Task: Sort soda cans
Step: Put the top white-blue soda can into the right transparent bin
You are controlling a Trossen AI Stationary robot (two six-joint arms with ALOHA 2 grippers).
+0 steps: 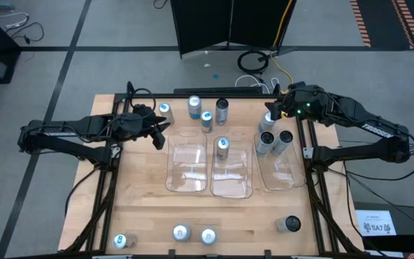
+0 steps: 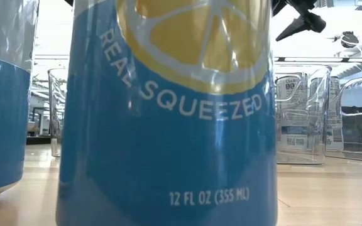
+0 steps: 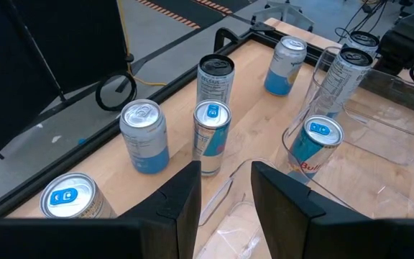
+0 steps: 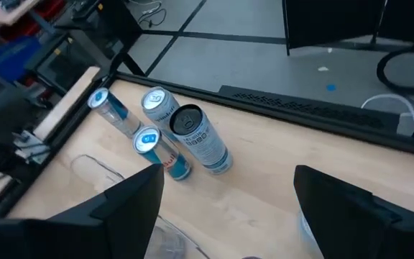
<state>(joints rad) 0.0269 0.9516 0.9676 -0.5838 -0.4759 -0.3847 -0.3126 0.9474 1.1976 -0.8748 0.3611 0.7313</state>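
Several soda cans stand upright on the table. In the high view a far row (image 1: 194, 106) stands behind three clear trays. One blue-topped can (image 1: 222, 147) stands in the middle tray and two dark cans (image 1: 267, 140) in the right tray. Several more (image 1: 181, 232) line the near edge. My left gripper (image 1: 160, 133) is open and hovers at the left tray's far-left corner. Its wrist view shows its fingers (image 3: 225, 194) apart, pointing at a slim blue-topped can (image 3: 210, 137). My right gripper (image 1: 279, 108) is open wide (image 4: 225, 208) above the far right corner, beside a can (image 1: 268, 121).
Three clear plastic trays (image 1: 187, 165) lie side by side mid-table. A black frame rail (image 1: 214, 92) runs along the far edge, with cables beyond it. In the low view a blue lemon-marked can (image 2: 168, 113) stands right in front of the camera and hides most of the table.
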